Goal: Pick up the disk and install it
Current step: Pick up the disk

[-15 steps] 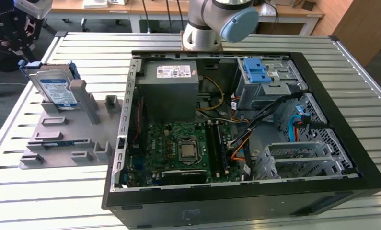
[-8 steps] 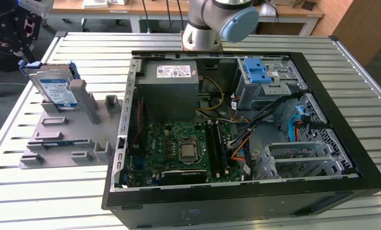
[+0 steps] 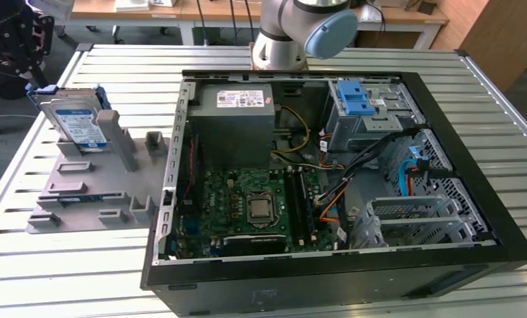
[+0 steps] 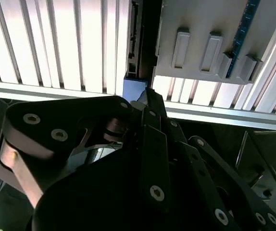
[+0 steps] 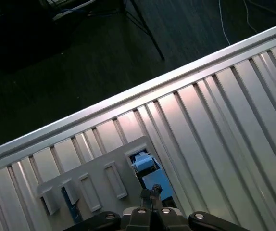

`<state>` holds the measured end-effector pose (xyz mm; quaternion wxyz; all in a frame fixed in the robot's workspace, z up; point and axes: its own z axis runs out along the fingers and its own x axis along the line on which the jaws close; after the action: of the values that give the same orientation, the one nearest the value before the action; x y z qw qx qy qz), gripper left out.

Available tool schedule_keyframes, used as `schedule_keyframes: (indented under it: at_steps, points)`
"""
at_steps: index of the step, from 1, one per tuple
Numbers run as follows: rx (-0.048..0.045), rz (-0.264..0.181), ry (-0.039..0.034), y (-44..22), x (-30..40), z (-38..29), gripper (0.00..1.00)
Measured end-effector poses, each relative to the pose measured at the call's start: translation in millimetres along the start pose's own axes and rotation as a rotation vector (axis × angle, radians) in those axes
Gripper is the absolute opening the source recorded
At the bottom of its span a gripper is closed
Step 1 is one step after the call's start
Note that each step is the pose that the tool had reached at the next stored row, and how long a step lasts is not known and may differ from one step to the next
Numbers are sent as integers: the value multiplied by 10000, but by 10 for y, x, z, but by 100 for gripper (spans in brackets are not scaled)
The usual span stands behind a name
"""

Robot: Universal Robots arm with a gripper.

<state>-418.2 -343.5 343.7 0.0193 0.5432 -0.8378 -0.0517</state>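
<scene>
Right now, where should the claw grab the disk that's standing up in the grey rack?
Take the disk by its top edge, coming straight down from above. It stands upright on its edge in the grey holder, whose slot and posts crowd its lower part, so the upper part is what stands free. Pinching across the two flat faces, probably on the blue frame, looks safest.

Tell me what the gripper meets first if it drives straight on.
Most likely the disk, whose blue frame stands just beyond the gripper on the grey holder; the gap is unclear.

One disk [image 3: 77,126], one grey rack [image 3: 77,199], one open computer case [image 3: 290,291], two arms [image 3: 316,30].
</scene>
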Motion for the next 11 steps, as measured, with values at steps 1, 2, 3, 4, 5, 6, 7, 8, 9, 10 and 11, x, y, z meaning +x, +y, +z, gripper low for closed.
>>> schedule_keyframes:
  at_steps: [1, 2, 3, 4, 5, 6, 7, 8, 9, 10, 11]
  points:
    - [-3, -135, 13, 0, 0, 0, 11]
    - [-7, -266, 27, 0, 0, 0, 11]
    - [-9, -392, 40, 0, 0, 1, 11]
    - [-13, -526, 53, 0, 0, 1, 11]
    - [-17, -787, 80, 0, 0, 1, 11]
    - [-11, -1037, 103, 0, 0, 2, 11]
    - [-6, -1158, 113, 0, 0, 2, 11]
    - [-2, -1280, 122, 0, 0, 3, 11]
    - [8, -1536, 144, 0, 0, 4, 11]
    - [15, -1651, 152, 0, 0, 4, 11]
    - [22, -1763, 161, 0, 0, 4, 11]
